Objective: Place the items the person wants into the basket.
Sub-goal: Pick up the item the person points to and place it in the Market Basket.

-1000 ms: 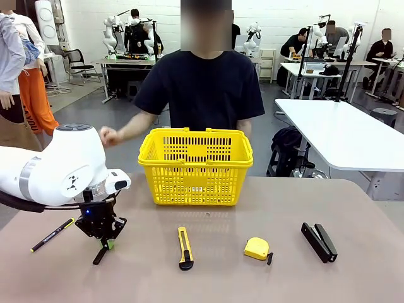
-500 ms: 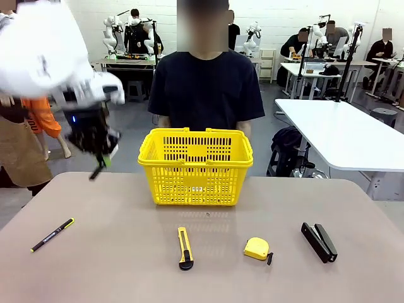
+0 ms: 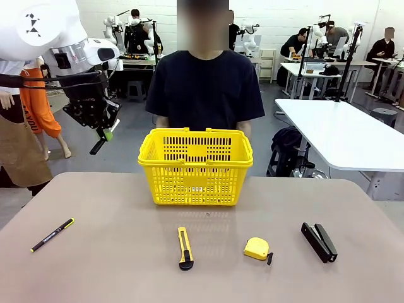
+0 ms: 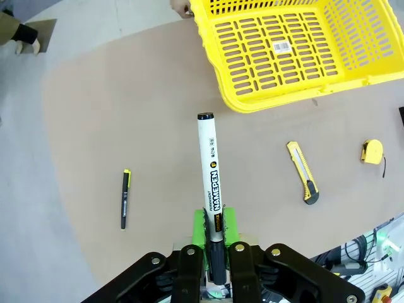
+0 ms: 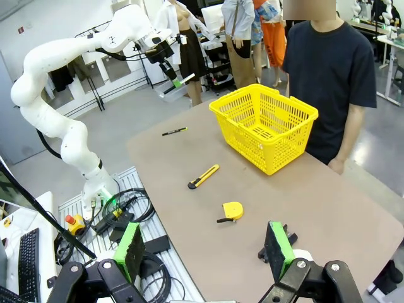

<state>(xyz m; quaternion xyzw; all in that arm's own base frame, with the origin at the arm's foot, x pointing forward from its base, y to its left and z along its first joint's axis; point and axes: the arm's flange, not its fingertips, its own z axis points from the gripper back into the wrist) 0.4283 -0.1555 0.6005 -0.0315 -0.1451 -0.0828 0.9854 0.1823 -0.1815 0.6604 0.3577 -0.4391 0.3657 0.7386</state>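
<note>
At upper left of the front view, the left gripper (image 3: pixel 103 129) was clamped on the black marker (image 3: pixel 98 148), above-left of the yellow basket (image 3: pixel 189 183); the right gripper (image 5: pixel 204 249) gaped empty.

The left end effector (image 3: pixel 103 130) hangs above the surface (image 3: pixel 126 271) at ten o'clock from the basket (image 3: pixel 196 163), clamped on the marker (image 3: pixel 99 148). From the basket, the utility knife (image 3: pixel 184 248) lies at six o'clock, the pen (image 3: pixel 52 235) at eight, the tape measure (image 3: pixel 256 248) at five and the stapler (image 3: pixel 319 241) at four.
</note>
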